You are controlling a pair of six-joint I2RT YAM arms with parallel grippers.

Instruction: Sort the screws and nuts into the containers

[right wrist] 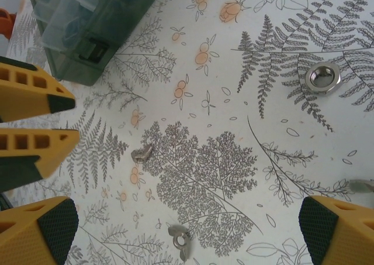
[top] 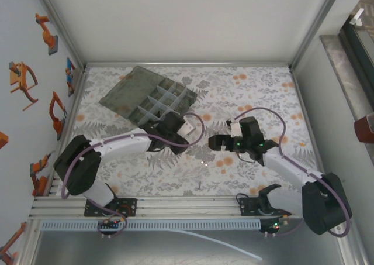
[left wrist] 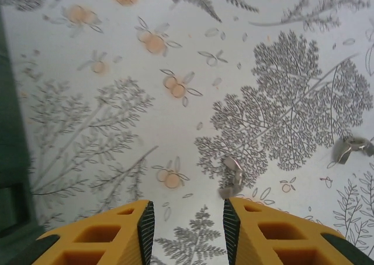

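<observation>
Sorting looks far from finished: a wing nut lies loose on the fern-print table, near the front corner of the organiser box. A second wing nut sits farther out from the box and a shiny flanged nut well apart from it. A small dark piece, perhaps a screw but too small to tell, rests farther still from the box, toward the arms' bases. The box stands with its lid folded back and its compartments exposed, though what they already hold cannot be made out. The left gripper hovers just beside the box, fingers parted and grasping nothing, the first wing nut just ahead of one fingertip. The right gripper hangs farther from the box, above the second wing nut, its fingers spread wide and empty. By this showing, at least three nuts remain to be picked up and dropped into the box, and no piece is in hand.
</observation>
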